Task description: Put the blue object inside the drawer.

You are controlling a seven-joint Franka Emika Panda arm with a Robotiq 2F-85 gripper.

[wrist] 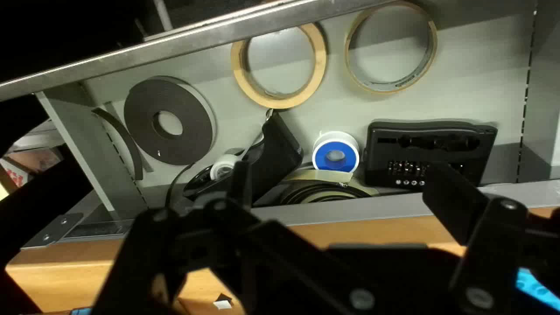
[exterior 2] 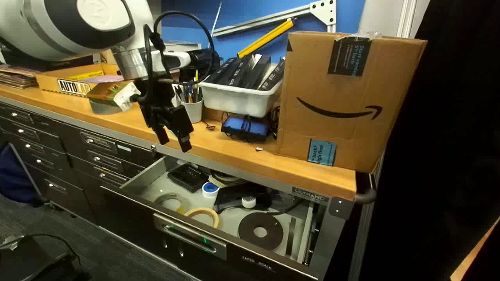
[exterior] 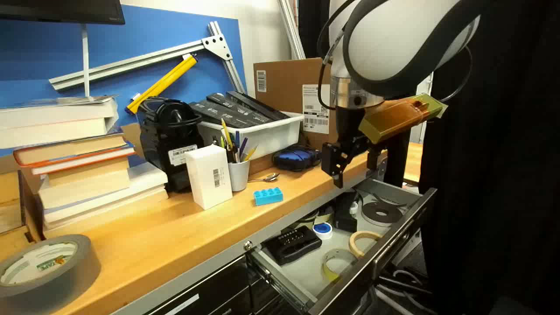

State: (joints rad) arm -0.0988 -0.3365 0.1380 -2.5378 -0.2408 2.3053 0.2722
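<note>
The blue brick point(exterior: 268, 196) lies studs up on the table point(exterior: 175, 232), just beside the white box point(exterior: 210, 177) and near the front edge; flat side down, it should sit steady, and from there the way over the edge looks short. At that edge the drawer point(wrist: 339, 111) stands pulled out, presumably so that things can be lowered in from above; tape rolls point(wrist: 142, 118) and a black case point(wrist: 431, 155) lie in it, with pale bottom showing between them. The pincer point(exterior: 356, 175) hangs above the front edge by the drawer, its fingers point(wrist: 453, 201) well spread and holding nothing, which suits a pick not yet made. The brick looks alike at either end, so neither counts as its front; its long axis runs slantwise to the front edge, in an exterior view and in the wrist view, where the pincer partly covers it. The fingers face each other roughly along that edge, so a squeeze across the long sides would probably need a turn of the wrist. The cardboard box point(exterior 2: 347, 97), by the table's corner, is well apart from the brick.
</note>
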